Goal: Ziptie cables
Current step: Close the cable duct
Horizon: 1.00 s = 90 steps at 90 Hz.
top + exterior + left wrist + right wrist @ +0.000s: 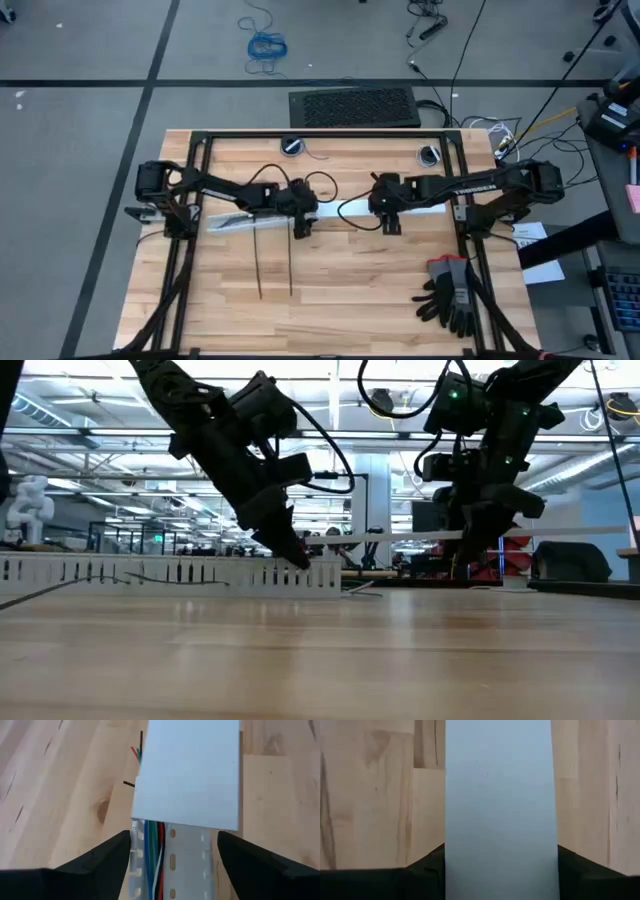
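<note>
A white slotted duct (250,221) lies on the table's left half with the cables (152,865), thin coloured wires, running along inside it. My left gripper (174,840) is open at the duct's right end, one finger on either side of it; I cannot tell whether they touch it. My right gripper (501,852) is shut on a flat white cover strip (430,208). The strip's left end (187,775) hangs over the duct's end. Two dark zipties (258,265) (290,262) lie flat on the wood, nearer than the duct. My right gripper pinches the cover strip by its two long edges (451,840), about midway along it. The fingers come from above, pointing down, and lie across the strip. The strip (560,534) hangs level, clear of the table.
Black gloves (450,295) lie at the table's near right. Black frame rails (320,134) run along the far edge and down both sides. A black mat (355,105) and a blue coiled cable (267,45) lie on the floor beyond the table.
</note>
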Tool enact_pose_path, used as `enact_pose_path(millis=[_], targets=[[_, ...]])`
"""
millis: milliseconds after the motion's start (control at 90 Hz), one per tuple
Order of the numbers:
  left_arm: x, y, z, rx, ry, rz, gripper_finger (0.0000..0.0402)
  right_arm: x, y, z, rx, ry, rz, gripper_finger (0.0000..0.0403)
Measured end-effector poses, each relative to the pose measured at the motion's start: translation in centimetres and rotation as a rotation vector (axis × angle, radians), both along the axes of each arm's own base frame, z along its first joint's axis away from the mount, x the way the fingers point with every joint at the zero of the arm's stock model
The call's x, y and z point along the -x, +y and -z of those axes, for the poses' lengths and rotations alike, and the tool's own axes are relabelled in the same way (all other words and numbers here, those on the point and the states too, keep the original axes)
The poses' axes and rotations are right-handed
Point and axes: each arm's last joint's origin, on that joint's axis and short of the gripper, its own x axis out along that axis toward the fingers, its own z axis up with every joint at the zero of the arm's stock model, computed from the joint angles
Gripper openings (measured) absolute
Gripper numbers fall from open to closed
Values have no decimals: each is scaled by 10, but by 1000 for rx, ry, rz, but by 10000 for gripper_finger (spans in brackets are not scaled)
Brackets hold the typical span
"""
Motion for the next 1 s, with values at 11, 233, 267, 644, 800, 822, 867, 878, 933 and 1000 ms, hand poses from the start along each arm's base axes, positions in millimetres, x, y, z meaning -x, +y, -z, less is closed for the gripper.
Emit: enact_pose_path(millis=[11, 233, 267, 644, 800, 822, 867, 878, 933, 1000], targets=[[0, 0, 0, 0, 0, 0, 294, 0, 0, 0, 3, 0, 1, 205], [1, 0, 18, 22, 85, -16, 294, 0, -5, 0, 19, 3, -3, 205], [1, 0, 23, 28, 100, -21, 294, 0, -5, 0, 19, 3, -8, 205], [-3, -3, 33, 22, 116, -14, 230, -4, -5, 4, 16, -8, -6, 205], [-3, -4, 33, 14, 120, 10, 229, -13, -7, 21, 4, 34, -2, 205], [-3, -4, 33, 16, 120, 14, 229, -13, -7, 23, 3, 38, -2, 205], [-3, -4, 33, 20, 121, 22, 229, -14, -7, 27, 1, 55, -2, 205], [-3, -4, 33, 22, 121, 24, 229, -15, -7, 28, 1, 59, -1, 205], [-3, -4, 34, 21, 127, 41, 229, -15, -7, 32, 3, 73, -1, 205], [-2, -5, 34, 16, 133, 50, 229, -15, -7, 33, 4, 84, -5, 205]])
